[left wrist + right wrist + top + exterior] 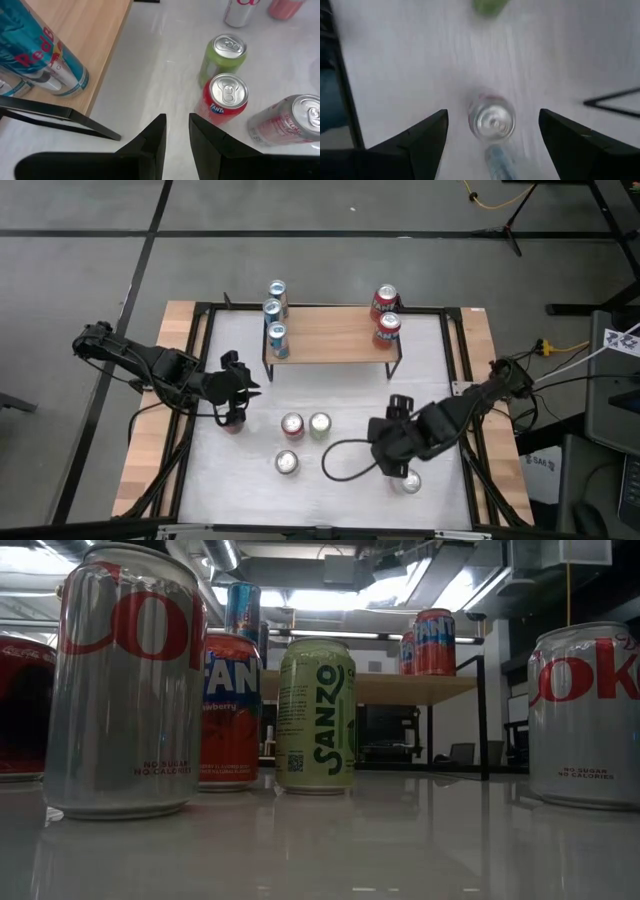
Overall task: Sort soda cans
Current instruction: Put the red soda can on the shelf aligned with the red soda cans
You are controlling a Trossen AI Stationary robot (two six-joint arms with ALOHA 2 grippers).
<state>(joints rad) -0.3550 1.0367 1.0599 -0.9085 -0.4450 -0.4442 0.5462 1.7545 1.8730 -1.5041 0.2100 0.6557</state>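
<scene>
On the wooden shelf (330,340) stand three light blue cans (277,315) at its left end and two red cans (386,315) at its right end. On the white table stand a red Fanta can (292,425), a green Sanzo can (320,425), a silver Coke can (287,463), another silver can (410,480) and a red can (233,421). My left gripper (177,135) is shut and empty, above the table beside that red can. My right gripper (492,135) is open above the silver can (492,120), with a finger on either side of it and clear of it.
The shelf's black legs (60,117) stand near my left gripper. A black cable (345,460) loops above the table by my right arm. A black frame (455,370) edges the white surface. The low view shows the Coke (125,680), Fanta (230,710) and Sanzo (316,715) cans upright.
</scene>
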